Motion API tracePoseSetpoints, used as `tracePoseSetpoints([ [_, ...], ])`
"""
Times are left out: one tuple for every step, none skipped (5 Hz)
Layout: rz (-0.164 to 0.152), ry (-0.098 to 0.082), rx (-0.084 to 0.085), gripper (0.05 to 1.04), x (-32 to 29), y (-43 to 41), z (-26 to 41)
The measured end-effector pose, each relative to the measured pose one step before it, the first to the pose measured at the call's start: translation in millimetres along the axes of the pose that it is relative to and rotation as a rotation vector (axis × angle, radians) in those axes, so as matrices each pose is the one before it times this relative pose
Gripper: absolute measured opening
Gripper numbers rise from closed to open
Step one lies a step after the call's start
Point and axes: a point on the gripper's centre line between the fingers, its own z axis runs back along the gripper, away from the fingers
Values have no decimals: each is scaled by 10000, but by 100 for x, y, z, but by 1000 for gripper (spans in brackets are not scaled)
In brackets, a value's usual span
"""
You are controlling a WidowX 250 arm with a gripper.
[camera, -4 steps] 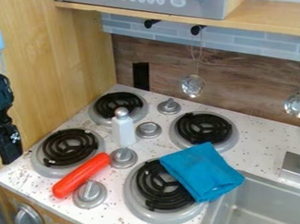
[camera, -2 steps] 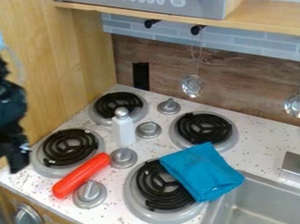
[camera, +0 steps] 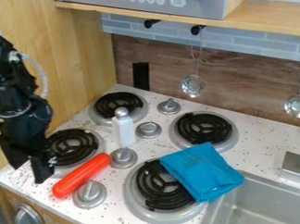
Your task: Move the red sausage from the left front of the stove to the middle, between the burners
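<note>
Red rod [camera: 81,175], round-ended: lies aslant on the speckled counter [camera: 112,212] by a silver knob [camera: 90,193], which probably checks its rolling. Gripper [camera: 28,172]: above the counter's left corner, near the rod; fingers parted, holding nothing, presumably spread to admit an object. Blue cloth [camera: 201,171]: folded, hiding part of the front burner [camera: 149,211]. White bottle [camera: 123,128]: upright, apparently steady on its own base. Left burner [camera: 77,146]: partly covered by the gripper. Sink [camera: 267,197]: cut off; rod's underside unseen.
</note>
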Motion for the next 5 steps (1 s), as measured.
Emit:
tracePoseSetpoints([
  [644,-148,548,1003,1061,-485,-1143],
  [315,18,-120,1003,260,-317,-959],
  [68,219,-116,1003,689,111,-982],
  [-7,213,-189,1003,909,87,-1347],
  [157,68,-90,1003,696,123,-726],
])
